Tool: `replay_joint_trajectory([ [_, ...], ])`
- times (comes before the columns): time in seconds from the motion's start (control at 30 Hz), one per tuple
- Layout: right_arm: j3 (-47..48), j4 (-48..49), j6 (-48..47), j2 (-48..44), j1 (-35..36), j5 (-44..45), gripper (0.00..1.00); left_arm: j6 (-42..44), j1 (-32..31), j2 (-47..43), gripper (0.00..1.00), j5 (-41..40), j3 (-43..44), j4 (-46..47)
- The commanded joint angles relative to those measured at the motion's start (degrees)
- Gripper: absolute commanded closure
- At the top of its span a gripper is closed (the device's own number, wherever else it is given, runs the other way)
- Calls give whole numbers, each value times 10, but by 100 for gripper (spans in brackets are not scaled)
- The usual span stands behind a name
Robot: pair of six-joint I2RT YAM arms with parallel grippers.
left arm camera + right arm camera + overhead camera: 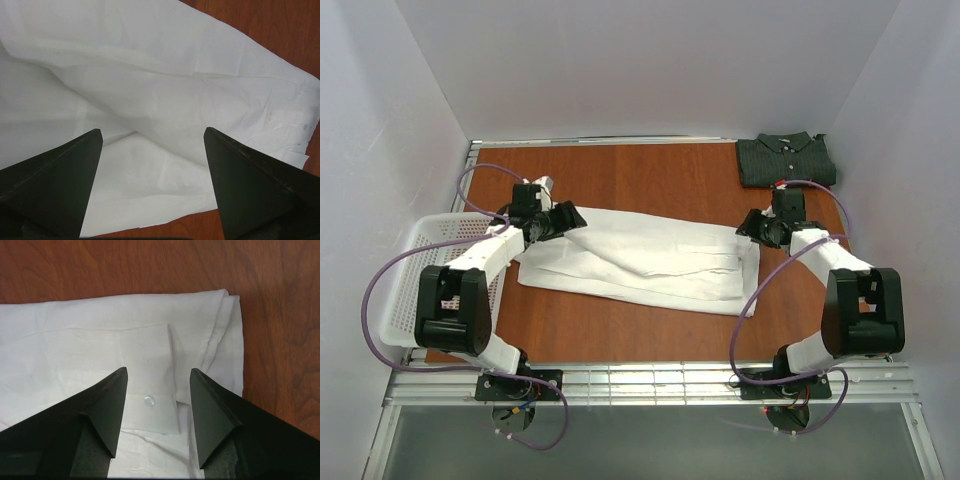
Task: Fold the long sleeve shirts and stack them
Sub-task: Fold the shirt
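The white long sleeve shirt (pixel 650 262) lies folded lengthwise across the middle of the wooden table. The dark grey-green striped shirt (pixel 786 160) rests folded at the back right corner. My left gripper (pixel 563 218) hovers over the white shirt's left end, jaws wide apart with nothing between them; the left wrist view shows white cloth (pixel 165 100) and some of the table below. My right gripper (pixel 756 229) is over the shirt's right end, jaws apart above a buttoned cuff (pixel 150 401), holding nothing.
A white plastic mesh basket (pixel 410 270) hangs at the table's left edge beside the left arm. White walls close in the table on three sides. Purple cables loop around both arms.
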Motion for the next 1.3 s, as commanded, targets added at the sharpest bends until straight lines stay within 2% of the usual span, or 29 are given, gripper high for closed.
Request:
replay_joint_trajectory([
  [0.0, 40, -3, -19, -63, 21, 11, 51, -20, -20, 3, 23, 11, 40, -9],
  [0.13, -6, 110, 38, -70, 69, -112, 50, -54, -36, 49, 28, 17, 81, -6],
  [0.2, -33, 196, 86, -51, 78, -137, 51, -71, -38, 90, 30, 22, 99, 6],
  [0.3, -73, 254, 119, -10, 79, -161, 52, -100, -37, 137, 35, -1, 112, 20],
  [0.47, -128, 294, 120, 22, 54, -154, 54, -131, -27, 180, 41, -56, 99, 23],
  [0.67, -187, 270, 71, -4, 25, -127, 54, -134, -15, 212, 41, -85, 89, 27],
  [0.8, -164, 238, 33, -45, 36, -152, 54, -116, -31, 161, 30, -70, 102, 24],
  [0.87, -134, 239, 33, -64, 66, -167, 54, -99, -60, 107, 22, -99, 99, 19],
  [0.97, -74, 251, 50, -59, 137, -177, 54, -124, -70, 47, 19, -101, 66, 22],
  [1.03, -32, 295, 68, -42, 192, -199, 53, -135, -70, 31, 21, -102, 43, 49],
  [1.07, -19, 315, 89, -14, 208, -218, 53, -137, -70, 32, 26, -109, 27, 67],
  [1.17, 50, 372, 121, 66, 267, -253, 53, -140, -62, 77, 35, -109, 29, 72],
  [1.27, 113, 399, 131, 144, 310, -275, 54, -150, -48, 112, 39, -103, 40, 75],
])
